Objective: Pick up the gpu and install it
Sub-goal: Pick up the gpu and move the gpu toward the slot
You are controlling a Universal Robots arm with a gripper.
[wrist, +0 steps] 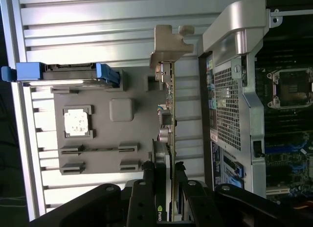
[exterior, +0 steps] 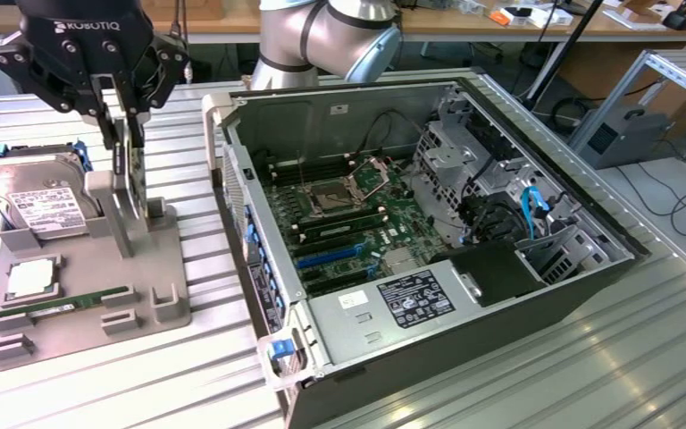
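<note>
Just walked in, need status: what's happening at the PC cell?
The arm's pincer is closed on the upper edge of the gpu. The card stands upright in the grey holder tray, beside the open PC case. It looks seated in its slot or barely off it, and it is not yet in the case.

The pincer (exterior: 122, 125), clamped on the gpu (wrist: 169, 119), hangs over the gray holder (exterior: 81, 313), and the upright hard drive (exterior: 39, 201) crowds it on the exterior view's left. Bare tabletop (exterior: 194, 223) runs between the holder and the computer case, whose side wall (exterior: 230, 179) rises in between. Inside, the blue slots (exterior: 331, 257) lie open from above. The drive cage (exterior: 450, 152) and cables (exterior: 534, 201) fill the far side.
</note>
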